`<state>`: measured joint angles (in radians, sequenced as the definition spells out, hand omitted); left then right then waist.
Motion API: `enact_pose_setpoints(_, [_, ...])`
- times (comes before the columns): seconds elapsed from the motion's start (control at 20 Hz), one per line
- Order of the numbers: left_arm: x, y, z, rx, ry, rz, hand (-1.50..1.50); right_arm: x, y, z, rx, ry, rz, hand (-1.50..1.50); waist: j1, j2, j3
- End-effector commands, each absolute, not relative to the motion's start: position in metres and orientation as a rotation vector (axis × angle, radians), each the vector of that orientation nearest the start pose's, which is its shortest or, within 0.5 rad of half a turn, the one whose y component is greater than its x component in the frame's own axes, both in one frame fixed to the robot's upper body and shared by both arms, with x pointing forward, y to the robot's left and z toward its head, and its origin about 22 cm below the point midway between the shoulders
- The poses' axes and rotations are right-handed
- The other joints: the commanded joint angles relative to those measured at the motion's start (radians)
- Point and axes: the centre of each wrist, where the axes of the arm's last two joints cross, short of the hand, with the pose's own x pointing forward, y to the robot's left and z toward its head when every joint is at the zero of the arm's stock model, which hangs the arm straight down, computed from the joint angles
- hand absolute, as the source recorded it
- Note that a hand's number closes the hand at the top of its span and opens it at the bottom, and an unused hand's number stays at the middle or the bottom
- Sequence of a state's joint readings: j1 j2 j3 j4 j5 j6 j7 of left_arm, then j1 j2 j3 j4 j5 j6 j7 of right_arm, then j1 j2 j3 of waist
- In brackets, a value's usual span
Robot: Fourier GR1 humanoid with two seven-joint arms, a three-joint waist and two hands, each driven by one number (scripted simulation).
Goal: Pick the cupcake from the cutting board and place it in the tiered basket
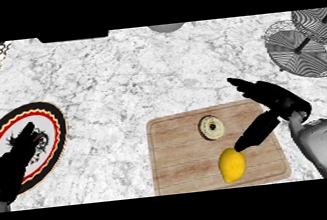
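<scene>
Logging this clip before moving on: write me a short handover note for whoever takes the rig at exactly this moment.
Right hand: open, over the right edge of the cutting board, holding nothing; its thumb points down toward the lemon.
Left hand: open, resting over the plate at the left edge.
Cupcake: on the board's upper middle, untouched, just left of the right hand.
Tiered basket: far right corner of the counter; nothing visible inside it.
Done: approach only.
Left: grasp the cupcake, lift, carry it to the basket, release.

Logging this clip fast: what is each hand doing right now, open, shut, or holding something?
Left hand: open, holding nothing, over the plate.
Right hand: open, holding nothing, above the cutting board; the cupcake is untouched.
</scene>
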<state>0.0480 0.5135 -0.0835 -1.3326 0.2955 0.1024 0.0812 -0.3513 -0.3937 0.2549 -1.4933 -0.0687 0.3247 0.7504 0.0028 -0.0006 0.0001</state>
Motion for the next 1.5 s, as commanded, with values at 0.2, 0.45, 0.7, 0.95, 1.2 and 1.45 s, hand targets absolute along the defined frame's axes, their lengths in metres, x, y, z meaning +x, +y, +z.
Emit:
enact_pose_setpoints(0.2, [0.213,0.352,-0.011,0.290,-1.201,-0.074,0.00,0.309,-0.249,0.059,-0.069,-0.885,0.749,-1.50,0.003,0.000,0.000])
enact_pose_setpoints(0.45, [0.211,0.360,-0.023,0.268,-1.190,-0.065,0.00,0.290,-0.244,0.050,-0.041,-0.878,0.753,-1.50,-0.001,0.000,0.000])
enact_pose_setpoints(0.7, [0.221,0.363,-0.019,0.258,-1.196,-0.068,0.00,0.303,-0.234,0.031,-0.045,-0.927,0.742,-1.50,0.001,0.001,0.000])
enact_pose_setpoints(0.95, [0.219,0.371,-0.007,0.268,-1.208,-0.065,0.00,0.292,-0.204,0.019,-0.044,-0.925,0.754,-1.50,0.002,0.000,0.000])
enact_pose_setpoints(1.2, [0.216,0.352,-0.008,0.264,-1.180,-0.071,0.00,0.286,-0.223,0.028,-0.026,-0.924,0.760,-1.50,-0.001,0.000,0.000])
enact_pose_setpoints(1.45, [0.211,0.361,-0.014,0.296,-1.200,-0.051,0.00,0.307,-0.213,0.015,-0.032,-0.930,0.759,-1.50,0.001,0.000,0.000])
